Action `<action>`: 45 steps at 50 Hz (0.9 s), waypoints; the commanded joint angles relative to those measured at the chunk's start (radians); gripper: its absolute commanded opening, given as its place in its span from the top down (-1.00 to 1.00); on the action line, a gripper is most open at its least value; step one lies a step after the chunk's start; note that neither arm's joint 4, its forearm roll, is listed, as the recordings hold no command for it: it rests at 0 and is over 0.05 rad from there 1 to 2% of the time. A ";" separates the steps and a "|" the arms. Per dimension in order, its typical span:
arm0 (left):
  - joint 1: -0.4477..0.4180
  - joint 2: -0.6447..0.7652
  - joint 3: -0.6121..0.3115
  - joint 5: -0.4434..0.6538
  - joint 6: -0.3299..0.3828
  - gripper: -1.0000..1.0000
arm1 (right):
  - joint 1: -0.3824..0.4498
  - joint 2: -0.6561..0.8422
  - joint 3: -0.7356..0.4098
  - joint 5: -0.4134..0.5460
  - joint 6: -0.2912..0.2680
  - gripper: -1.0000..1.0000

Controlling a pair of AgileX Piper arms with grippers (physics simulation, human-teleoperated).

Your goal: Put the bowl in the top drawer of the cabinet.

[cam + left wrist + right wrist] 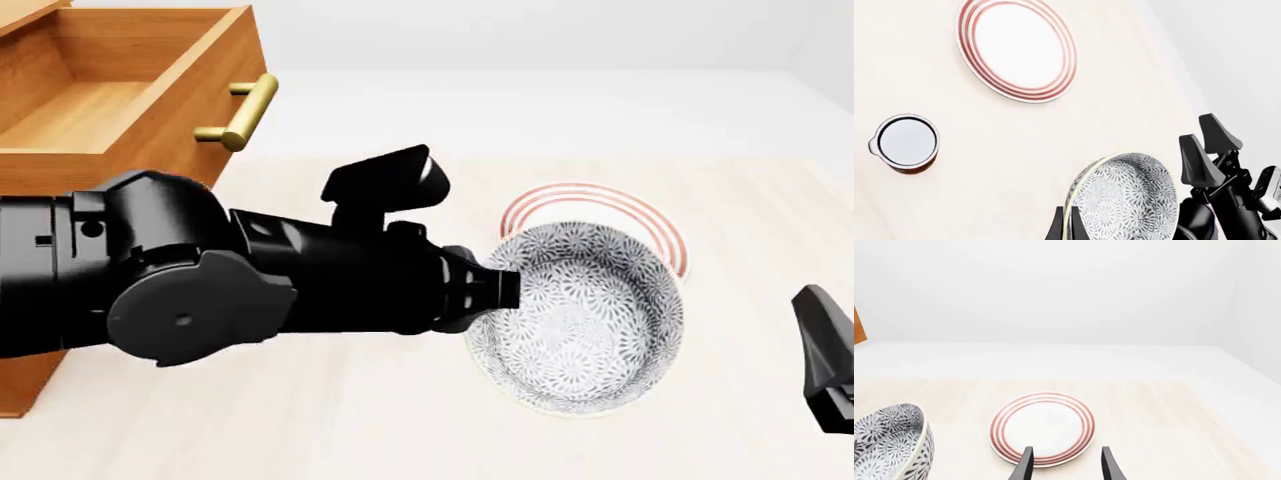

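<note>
On the pale wooden table (334, 420), the left gripper (497, 290) clamps the tilted bowl (587, 320), half hiding the red-ringed plate (654, 222); the right gripper (1063, 462), fingers apart, is cut off.

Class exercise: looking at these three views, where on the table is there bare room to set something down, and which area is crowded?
Bare tabletop lies between the mug and the red-ringed plate, and beyond the plate toward the far edge in the right wrist view. The open top drawer shows bare floor. Crowded: around the bowl, held at its rim by the left gripper, overlapping the plate from the front.
</note>
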 commanded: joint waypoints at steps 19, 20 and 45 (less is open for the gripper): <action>0.052 -0.132 -0.204 0.256 0.031 1.00 | 0.000 0.003 0.000 -0.002 0.000 -1.00; 0.056 -0.141 -0.220 0.274 0.035 1.00 | 0.000 0.003 0.000 -0.003 0.000 -1.00; 0.139 -0.227 -0.383 0.468 0.072 1.00 | 0.000 0.002 0.000 -0.002 0.000 -1.00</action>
